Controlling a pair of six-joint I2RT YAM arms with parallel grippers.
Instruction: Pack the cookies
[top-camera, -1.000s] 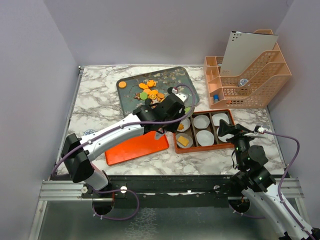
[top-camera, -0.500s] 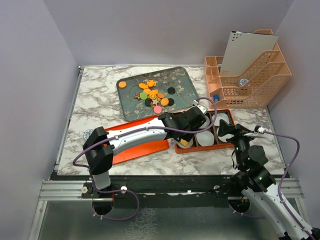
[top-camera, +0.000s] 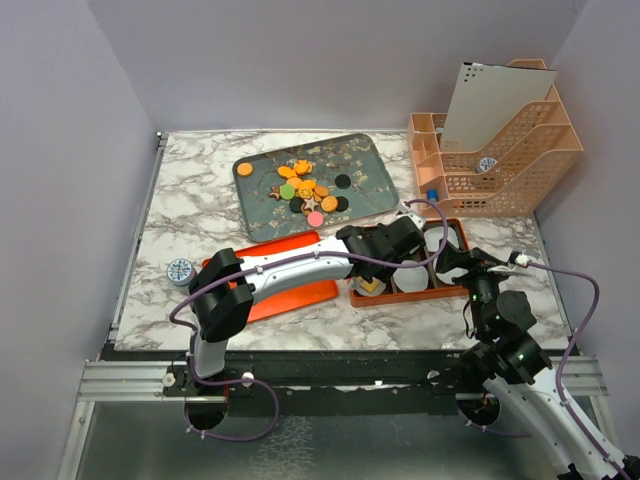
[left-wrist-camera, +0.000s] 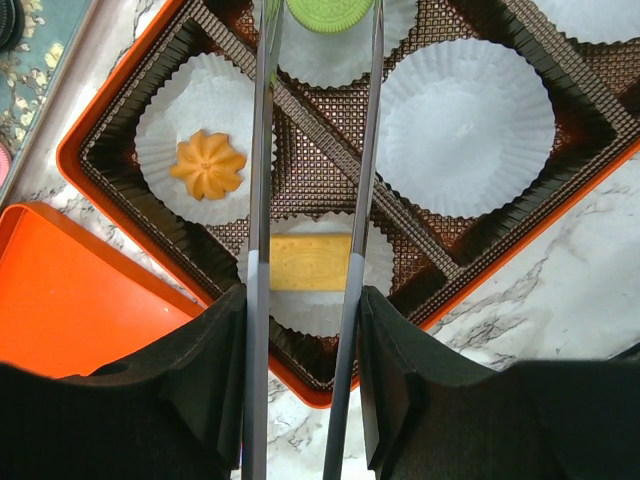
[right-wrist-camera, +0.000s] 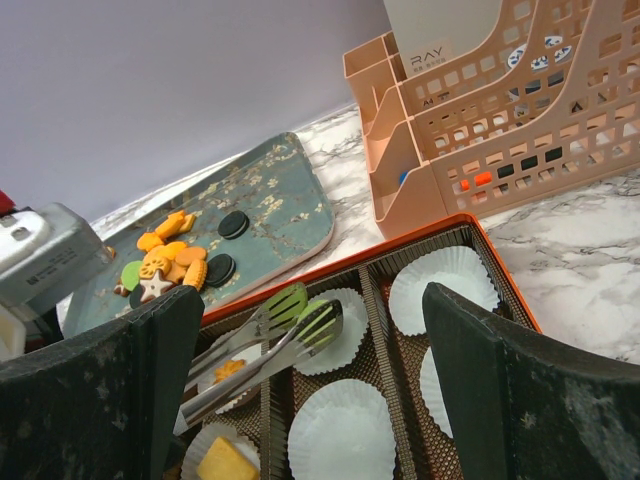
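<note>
Two cookies (left-wrist-camera: 207, 165) are seated in cups (left-wrist-camera: 165, 120) at the box's (top-camera: 408, 297) left end; a green cookie (left-wrist-camera: 330, 12) is pinched in nearly closed tongs (left-wrist-camera: 262, 200) above a third cup. Most are left on the tray (top-camera: 360, 160) by the table's (top-camera: 190, 200) far edge.

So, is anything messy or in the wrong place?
Nothing spilled or broken. One orange cookie sits alone near the tray's left corner, away from the pile. The tray also lies crooked on the table.
</note>
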